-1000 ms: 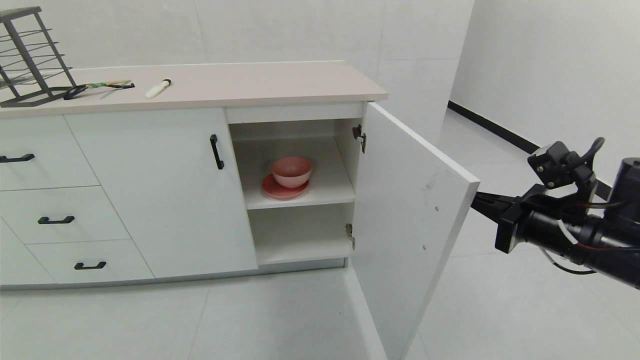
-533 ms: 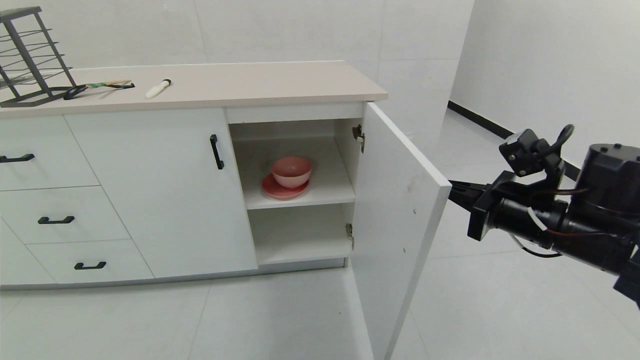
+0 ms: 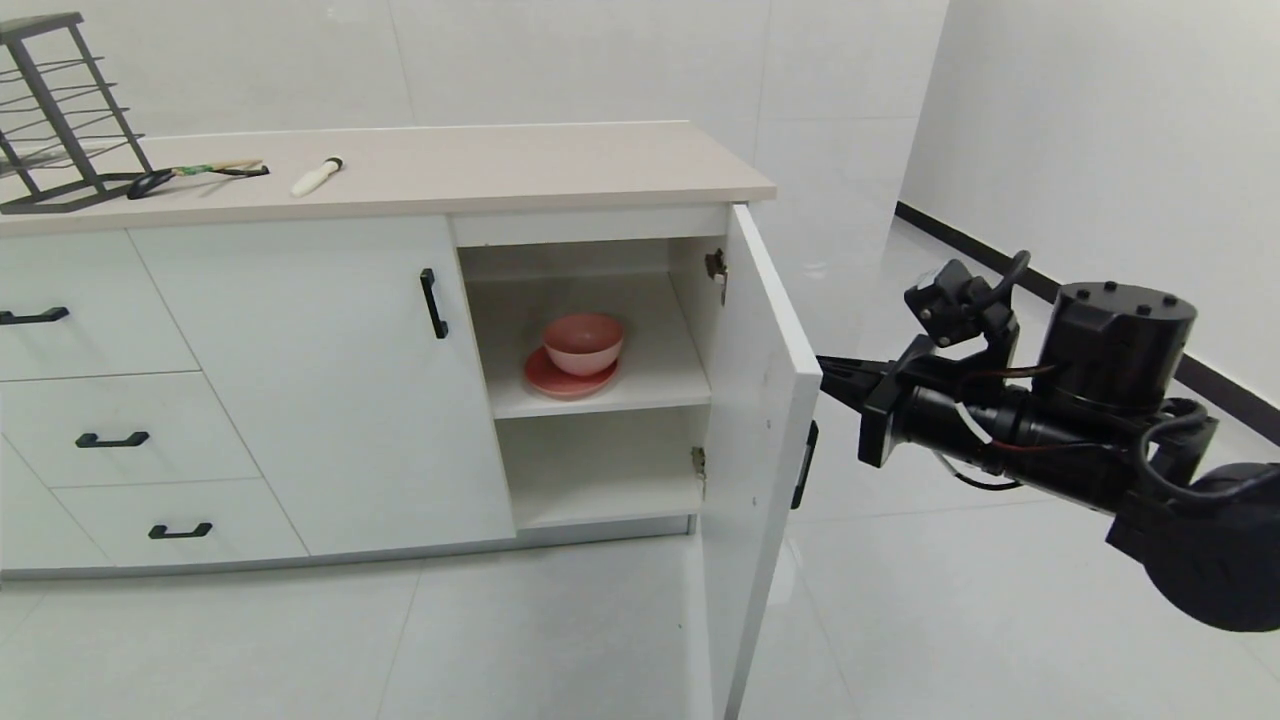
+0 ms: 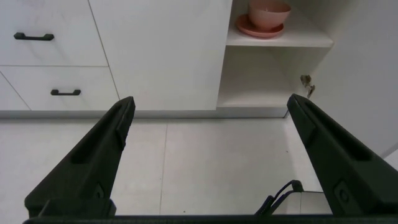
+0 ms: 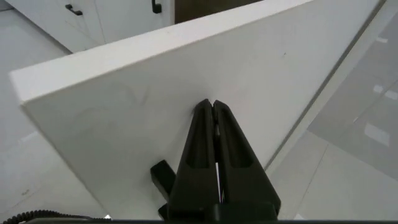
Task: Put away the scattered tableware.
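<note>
The right gripper [image 5: 213, 106], squeezed shut, touches the cabinet door's [image 3: 752, 400] outside; the pink bowl [image 3: 583, 343] sits inside, behind that door.

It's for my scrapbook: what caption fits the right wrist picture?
Right gripper, jaws shut, tip against the outside of the cabinet door.

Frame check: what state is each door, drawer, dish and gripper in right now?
Right cabinet door: open, standing partway out.
Left cabinet door: shut.
Drawers: all three shut.
Pink plate: flat on the upper shelf.
Pink bowl: upright, sitting on the plate.
Left gripper: open, holding nothing.
Right gripper: shut, tips against the open door's outer face.
</note>
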Motion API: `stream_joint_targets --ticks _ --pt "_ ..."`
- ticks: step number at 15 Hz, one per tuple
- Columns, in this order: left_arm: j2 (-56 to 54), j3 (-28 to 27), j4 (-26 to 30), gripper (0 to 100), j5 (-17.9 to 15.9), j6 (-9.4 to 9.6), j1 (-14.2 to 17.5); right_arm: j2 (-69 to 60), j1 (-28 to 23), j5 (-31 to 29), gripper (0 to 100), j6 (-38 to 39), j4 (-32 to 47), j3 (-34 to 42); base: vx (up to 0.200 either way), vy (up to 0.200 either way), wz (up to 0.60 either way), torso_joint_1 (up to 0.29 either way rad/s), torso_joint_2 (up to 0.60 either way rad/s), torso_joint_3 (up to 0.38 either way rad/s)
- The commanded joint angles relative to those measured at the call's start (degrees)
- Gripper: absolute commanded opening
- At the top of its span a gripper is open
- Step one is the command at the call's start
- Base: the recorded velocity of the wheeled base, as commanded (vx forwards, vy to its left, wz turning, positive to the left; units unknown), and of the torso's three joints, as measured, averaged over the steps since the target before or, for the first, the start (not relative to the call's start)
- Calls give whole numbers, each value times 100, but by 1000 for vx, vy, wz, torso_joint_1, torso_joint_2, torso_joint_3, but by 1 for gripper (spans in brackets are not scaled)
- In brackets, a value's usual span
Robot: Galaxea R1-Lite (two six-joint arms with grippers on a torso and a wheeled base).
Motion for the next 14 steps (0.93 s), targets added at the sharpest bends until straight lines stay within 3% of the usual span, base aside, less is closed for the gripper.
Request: stream_joint_targets --ticks 1,14 --pt "8 0 -6 100 0 -2 3 237 23 8 0 -4 -1 -185 0 0 0 0 0 0" --pt "8 0 2 100 0 -2 3 1986 445 43 0 313 -836 -1635 0 0 0 0 0 0"
